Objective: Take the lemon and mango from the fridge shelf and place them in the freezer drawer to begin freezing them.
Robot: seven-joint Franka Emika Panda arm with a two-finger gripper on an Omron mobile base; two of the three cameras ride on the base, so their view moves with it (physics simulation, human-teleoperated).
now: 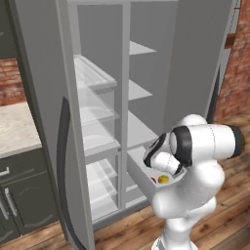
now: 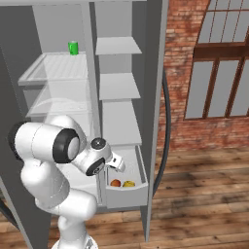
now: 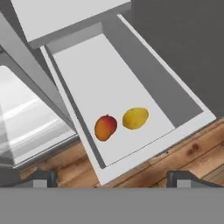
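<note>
Mango [image 3: 105, 127] on the left, lemon [image 3: 135, 118] just beside it on the right, apart, both lying near the front wall of the pulled-out freezer drawer [image 3: 131, 70]. Gripper [image 3: 112, 178] above the drawer's front edge, jaws spread wide, holding nothing. Wooden floor [image 3: 197, 153] below.

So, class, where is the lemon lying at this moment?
The lemon lies on the floor of the pulled-out freezer drawer, near its front end, just beside the mango; the hand view looks down on both.
</note>
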